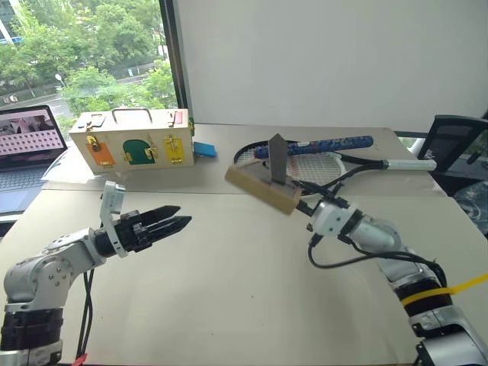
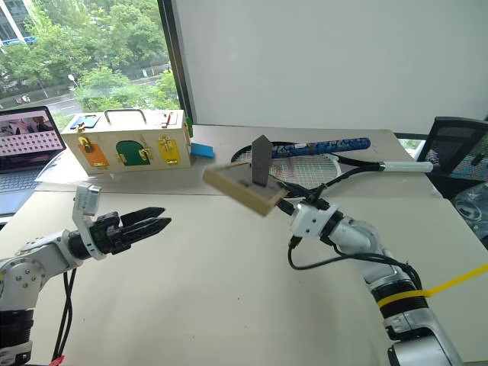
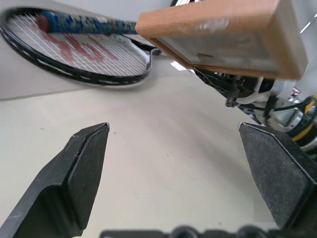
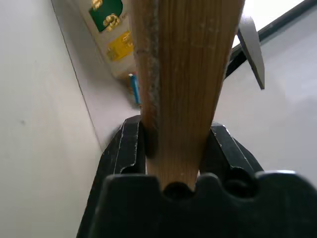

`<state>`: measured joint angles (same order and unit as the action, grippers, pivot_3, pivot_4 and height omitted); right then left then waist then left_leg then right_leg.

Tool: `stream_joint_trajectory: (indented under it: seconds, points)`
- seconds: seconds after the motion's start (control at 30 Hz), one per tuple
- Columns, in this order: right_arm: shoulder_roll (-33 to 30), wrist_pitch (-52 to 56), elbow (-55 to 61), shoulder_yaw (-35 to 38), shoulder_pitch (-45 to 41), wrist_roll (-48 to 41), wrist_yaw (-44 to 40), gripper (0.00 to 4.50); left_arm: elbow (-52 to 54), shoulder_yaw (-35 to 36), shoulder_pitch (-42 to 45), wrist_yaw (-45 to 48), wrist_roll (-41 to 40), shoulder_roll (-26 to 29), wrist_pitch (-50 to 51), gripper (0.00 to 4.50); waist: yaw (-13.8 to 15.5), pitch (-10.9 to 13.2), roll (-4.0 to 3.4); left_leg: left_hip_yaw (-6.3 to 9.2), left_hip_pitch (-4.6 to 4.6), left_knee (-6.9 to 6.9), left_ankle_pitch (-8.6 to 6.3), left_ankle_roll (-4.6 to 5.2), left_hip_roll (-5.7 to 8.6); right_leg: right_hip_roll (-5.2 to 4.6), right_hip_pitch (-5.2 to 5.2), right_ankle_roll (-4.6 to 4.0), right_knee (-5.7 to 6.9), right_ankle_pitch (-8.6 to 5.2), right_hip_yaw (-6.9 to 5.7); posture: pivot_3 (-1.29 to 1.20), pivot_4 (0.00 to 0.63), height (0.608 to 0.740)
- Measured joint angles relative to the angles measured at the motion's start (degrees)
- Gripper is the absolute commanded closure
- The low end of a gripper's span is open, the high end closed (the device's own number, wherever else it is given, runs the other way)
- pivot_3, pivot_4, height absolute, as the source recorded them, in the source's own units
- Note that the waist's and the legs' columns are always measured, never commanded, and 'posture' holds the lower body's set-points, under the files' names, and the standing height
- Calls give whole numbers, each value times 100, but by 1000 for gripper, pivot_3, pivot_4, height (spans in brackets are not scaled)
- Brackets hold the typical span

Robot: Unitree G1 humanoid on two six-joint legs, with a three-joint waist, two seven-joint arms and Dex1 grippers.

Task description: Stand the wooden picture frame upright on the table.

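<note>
Frame [image 1: 263,187] sits clamped between right fingers [image 4: 130,144], above table [image 1: 229,290].

My head cameras are looking down over the table [image 1: 229,290]; my wrist cameras are viewing close along my fingers, sharing the wooden picture frame [image 3: 223,34].

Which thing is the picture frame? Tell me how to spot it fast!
Look at the big beige table, then at the robot's right gripper above its middle. The wooden picture frame is the flat light-wood rectangle it holds up off the table, lying almost flat. Unlike the racket behind it and the latch box with coloured doors, it has a dark stand flap sticking up.
</note>
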<state>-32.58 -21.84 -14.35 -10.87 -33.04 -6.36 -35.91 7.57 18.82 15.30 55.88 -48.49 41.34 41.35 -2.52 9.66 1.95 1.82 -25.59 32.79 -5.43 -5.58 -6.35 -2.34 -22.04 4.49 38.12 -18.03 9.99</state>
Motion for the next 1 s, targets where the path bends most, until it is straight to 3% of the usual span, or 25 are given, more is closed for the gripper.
stream_joint_trajectory:
  seconds: [0.1, 0.23, 0.67, 1.0]
  points:
    - [139, 1151, 178, 59, -20, -830, -577, 3280, 77, -11, -93, -81, 171, -27, -172, 0, 36, 1, -1, 0, -2, 1, 0, 0, 0, 0, -5, 0, 0, 0, -3, 0, 150, 739]
    - [331, 3555, 358, 142, -54, -1899, -911, 3282, 386, -85, -241, -422, 391, -242, -390, 0, 33, 1, -1, 0, -4, 1, -1, 1, 0, 0, -10, 0, 2, -1, -3, 0, 150, 739]
    - [219, 6983, 1068, 361, 140, -3178, -1596, 3283, 692, -208, -446, -449, 457, -222, -393, 0, 14, 1, -1, 0, -18, 1, -3, 5, 0, 0, -24, 2, 0, -2, -3, 0, 150, 739]
    - [143, 6918, 1454, 234, 422, -2824, -1684, 3285, 727, -368, -485, -400, 632, -196, -495, 0, 9, 0, -1, 0, -16, 3, -5, 6, 0, 0, -24, 3, -2, -3, -3, 0, 150, 739]
